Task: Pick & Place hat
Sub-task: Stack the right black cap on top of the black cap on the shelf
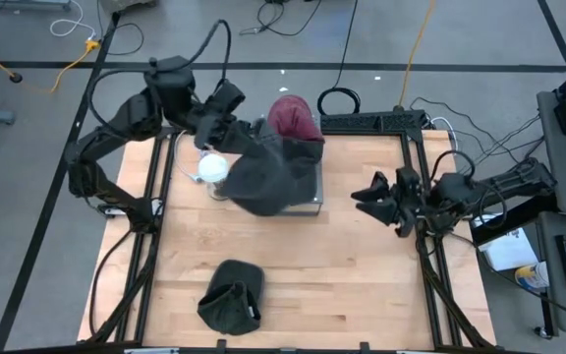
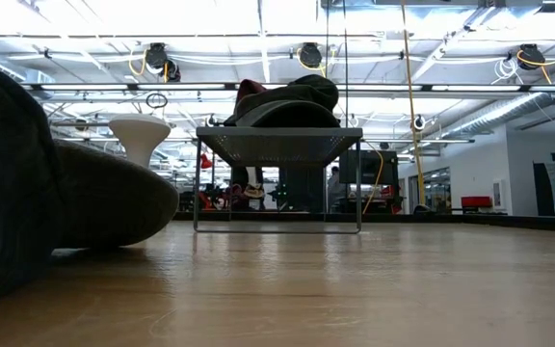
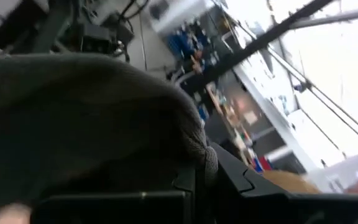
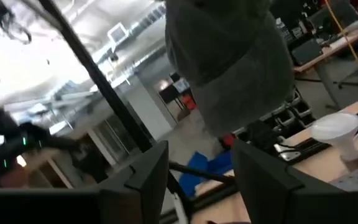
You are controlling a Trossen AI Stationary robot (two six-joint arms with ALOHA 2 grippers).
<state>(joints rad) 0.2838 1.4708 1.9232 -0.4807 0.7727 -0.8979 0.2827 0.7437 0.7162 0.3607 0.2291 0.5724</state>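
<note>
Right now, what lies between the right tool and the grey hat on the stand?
High view: only bare table between the right tool and the grey hat.

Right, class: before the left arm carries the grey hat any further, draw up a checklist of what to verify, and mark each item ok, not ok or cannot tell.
1. Left gripper shut on the grey hat: ok.
2. Right gripper open with nothing in it, beside the stand: ok.
3. Grey hat fully lifted off the metal stand: cannot tell.
4. Maroon hat on the stand, free of the grey hat: not ok, they overlap.
5. White mushroom-shaped object out of the hat's way: cannot tell.
6. Second dark hat on the table's near edge, away from both arms: ok.
</note>
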